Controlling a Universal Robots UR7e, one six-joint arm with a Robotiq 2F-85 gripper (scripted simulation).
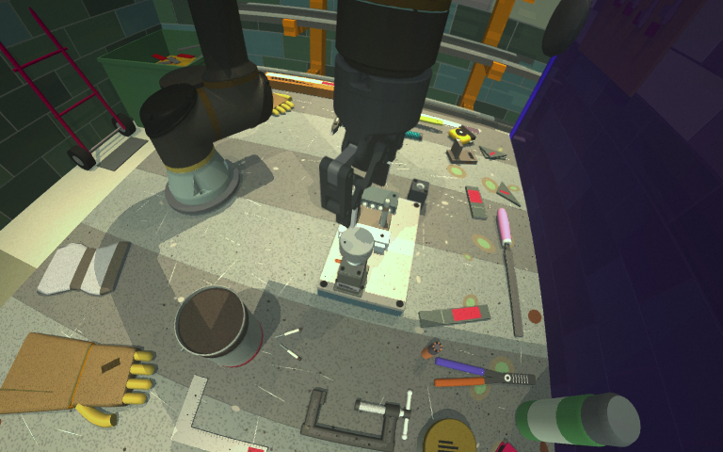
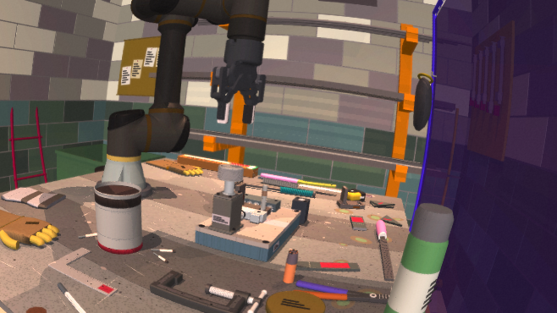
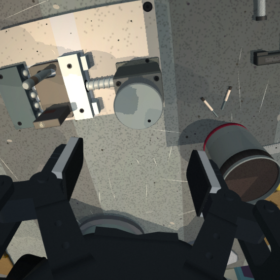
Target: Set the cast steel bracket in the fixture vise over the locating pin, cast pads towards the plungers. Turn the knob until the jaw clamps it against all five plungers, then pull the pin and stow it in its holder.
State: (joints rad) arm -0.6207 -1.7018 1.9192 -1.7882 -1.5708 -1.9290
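Note:
The brown cast steel bracket (image 3: 49, 88) sits in the fixture vise between the white jaw (image 3: 75, 86) and the grey plunger block (image 3: 13, 95), with the locating pin (image 3: 36, 78) standing up through it. Several round plungers (image 3: 32, 94) line the block's face beside the bracket. The jaw's screw runs to the round knurled knob (image 3: 138, 101) on its dark post (image 2: 226, 207). The dark pin holder (image 1: 418, 189) stands at the far corner of the fixture plate (image 1: 373, 261). My gripper (image 2: 235, 112) hangs high above the vise, open and empty.
A large can (image 1: 218, 326) stands near the plate's left side, with two small pins (image 1: 290, 341) lying beside it. A C-clamp (image 1: 354, 421), a steel square (image 1: 200, 421), a file (image 1: 509, 266) and pliers (image 1: 480, 376) lie around the bench. A purple wall closes the right side.

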